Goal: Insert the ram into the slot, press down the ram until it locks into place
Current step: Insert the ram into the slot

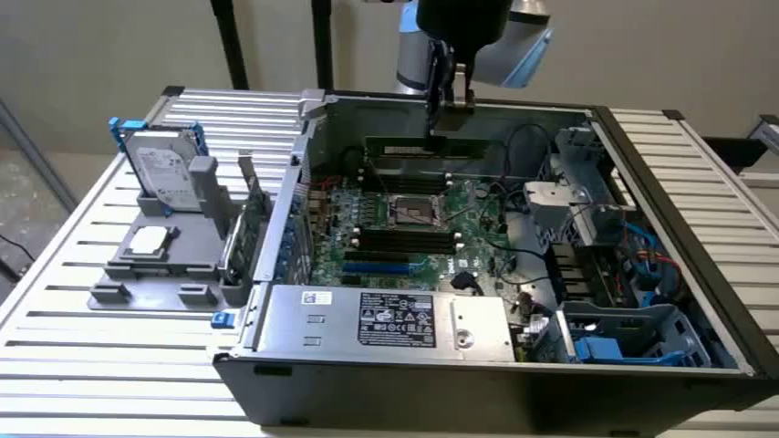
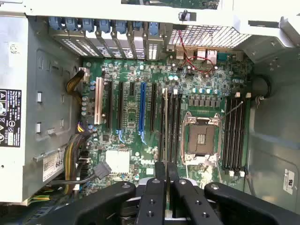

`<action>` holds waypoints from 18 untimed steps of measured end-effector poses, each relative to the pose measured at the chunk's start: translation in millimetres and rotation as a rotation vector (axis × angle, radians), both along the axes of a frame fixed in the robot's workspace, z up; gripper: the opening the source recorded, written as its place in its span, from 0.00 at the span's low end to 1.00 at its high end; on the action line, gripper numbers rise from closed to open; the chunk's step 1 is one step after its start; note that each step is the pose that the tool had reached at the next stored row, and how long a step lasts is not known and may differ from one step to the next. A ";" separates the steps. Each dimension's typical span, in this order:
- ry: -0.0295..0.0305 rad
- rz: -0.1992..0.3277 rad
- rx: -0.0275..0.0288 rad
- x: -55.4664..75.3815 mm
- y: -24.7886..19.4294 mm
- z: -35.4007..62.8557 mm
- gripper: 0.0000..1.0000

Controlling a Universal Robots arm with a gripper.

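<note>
Ram (image 1: 420,147) is pinched in the gripper (image 1: 443,126), which is closed tight on its top edge. The exterior view has it broadside, a green stick hanging level over the board, close to the case (image 1: 517,123) wall under the arm. Can't tell from there if it's touching a slot. The wrist view gives the ram (image 2: 165,122) edge-on, a thin line running out from between the 2 fingers (image 2: 160,173) and lined up along the slots just beside the CPU socket (image 2: 201,138). The exterior view also catches a hard drive (image 1: 164,173) outside the case, at the exterior view's left.
</note>
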State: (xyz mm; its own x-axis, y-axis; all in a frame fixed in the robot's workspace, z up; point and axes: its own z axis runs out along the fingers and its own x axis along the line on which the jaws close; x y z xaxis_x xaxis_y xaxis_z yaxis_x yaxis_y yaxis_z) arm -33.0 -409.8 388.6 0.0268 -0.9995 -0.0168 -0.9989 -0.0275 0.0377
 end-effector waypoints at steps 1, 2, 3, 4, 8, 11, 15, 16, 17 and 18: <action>0.0000 0.000 0.0000 0.0 0.0 0.0 0.13; 0.0000 0.000 0.0000 0.0 0.0 0.0 0.13; 0.0000 0.000 0.0000 0.0 0.0 0.0 0.13; 0.0000 0.000 0.0000 0.0 0.0 0.0 0.13; 0.0000 0.000 0.0000 0.0 0.0 0.0 0.13; 0.0001 -0.006 -0.0002 -0.2 0.0 -1.7 0.13; 0.0000 -0.071 -0.0005 -0.2 0.1 -8.3 0.13; 0.0000 -0.089 -0.0005 -0.2 0.1 -9.7 0.13; 0.0000 -0.103 -0.0007 -0.2 0.1 -11.2 0.13; 0.0000 -0.117 -0.0010 -0.2 0.0 -12.8 0.13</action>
